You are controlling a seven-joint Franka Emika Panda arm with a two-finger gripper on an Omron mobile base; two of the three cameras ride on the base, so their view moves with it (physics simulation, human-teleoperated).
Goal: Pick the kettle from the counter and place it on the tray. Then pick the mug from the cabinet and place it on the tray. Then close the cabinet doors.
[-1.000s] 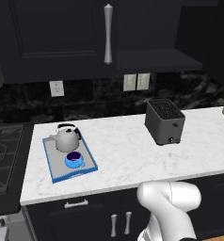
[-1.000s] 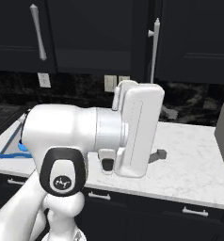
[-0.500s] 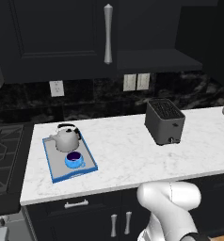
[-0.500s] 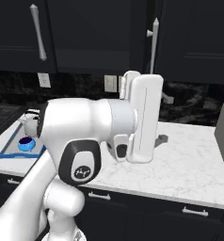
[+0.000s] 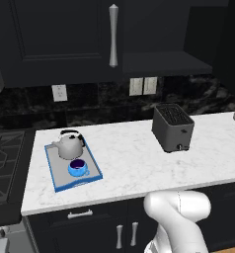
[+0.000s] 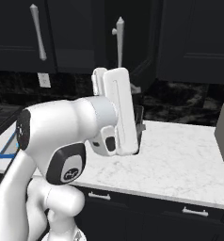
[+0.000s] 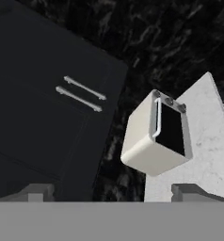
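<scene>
The cabinet (image 5: 55, 39) hangs over the counter (image 5: 134, 163), and its doors (image 6: 121, 47) are the step in hand: one stands ajar above the hand in the right base view. Left of the toaster (image 5: 173, 127), the tray (image 5: 58, 173) already carries kettle (image 5: 68, 146) and mug (image 5: 78, 168). The fingers (image 7: 114, 192) gape wide and empty; next they must reach a door and push it shut
</scene>
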